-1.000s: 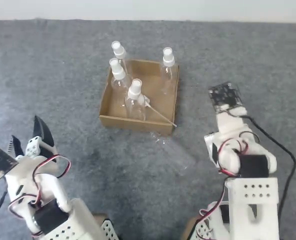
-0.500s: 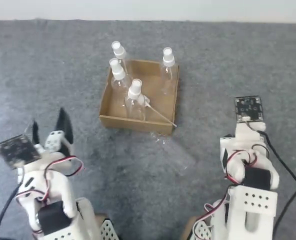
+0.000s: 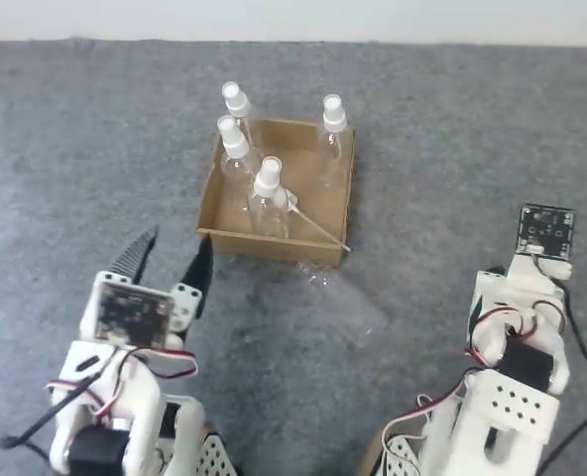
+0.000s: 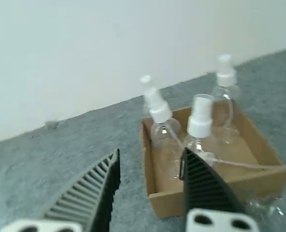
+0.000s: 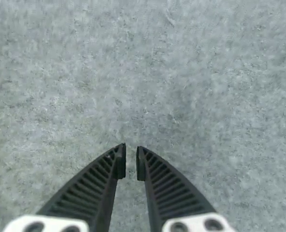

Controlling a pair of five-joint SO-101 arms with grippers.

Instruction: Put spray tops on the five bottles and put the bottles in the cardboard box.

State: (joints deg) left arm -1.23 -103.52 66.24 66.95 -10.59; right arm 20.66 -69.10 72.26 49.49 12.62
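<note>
The left hand (image 3: pixel 179 243) hangs released and empty, jaws spread toward the cardboard box (image 3: pixel 264 243), seemingly lined up for the topless bottle (image 3: pixel 343 302) lying on the worktop (image 3: pixel 472 129) just before it. The right hand (image 5: pixel 131 160), clenched on nothing, sits clear.

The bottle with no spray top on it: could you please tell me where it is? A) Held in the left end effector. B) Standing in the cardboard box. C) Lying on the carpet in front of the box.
C: the clear bottle lies on its side on the carpet just in front of the cardboard box, and the left end effector is open and empty.
</note>
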